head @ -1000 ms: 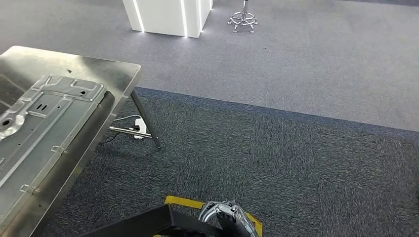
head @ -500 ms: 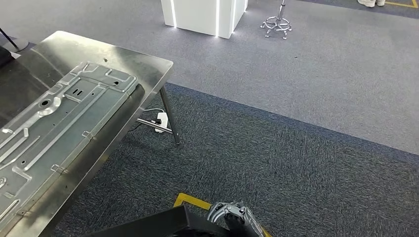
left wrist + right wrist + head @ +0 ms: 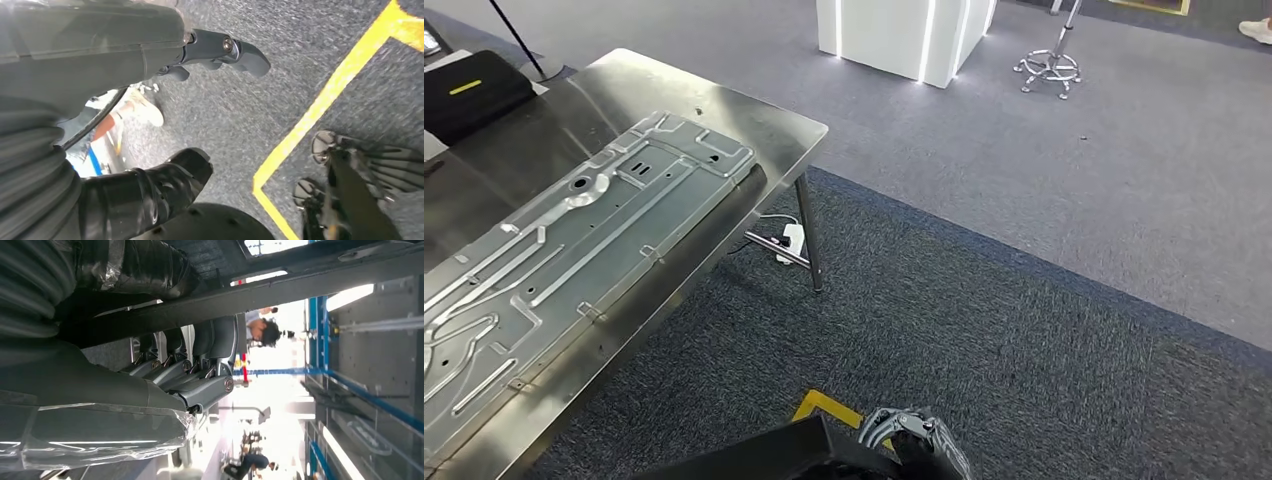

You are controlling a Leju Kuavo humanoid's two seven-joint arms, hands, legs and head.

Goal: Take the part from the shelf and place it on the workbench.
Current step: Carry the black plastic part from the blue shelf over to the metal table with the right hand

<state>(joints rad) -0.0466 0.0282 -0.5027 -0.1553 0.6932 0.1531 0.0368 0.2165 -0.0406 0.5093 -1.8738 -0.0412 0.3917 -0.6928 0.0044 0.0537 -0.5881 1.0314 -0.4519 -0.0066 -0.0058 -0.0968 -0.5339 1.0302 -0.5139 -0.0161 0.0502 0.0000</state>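
Note:
At the bottom edge of the head view my right hand (image 3: 916,442) grips a flat black part (image 3: 754,458) that reaches out to the left, low over the carpet. In the right wrist view its fingers (image 3: 200,367) curl around the part's dark edge (image 3: 290,290). The steel workbench (image 3: 754,110) stands at the left, ahead of the part. My left hand (image 3: 115,60) hangs above the floor, with its fingers (image 3: 227,49) and thumb (image 3: 170,182) apart and nothing between them.
A large stamped metal panel (image 3: 574,240) covers most of the workbench, with a black case (image 3: 469,95) at the far corner. A power strip (image 3: 789,240) lies by the table leg. Yellow floor tape (image 3: 824,408) is near my feet. A lit white pedestal (image 3: 904,35) and a stool base (image 3: 1046,70) stand far ahead.
The camera has swung toward the workbench, so the table and everything else sit further right in the picture. My right hand and the black part stay at the bottom edge.

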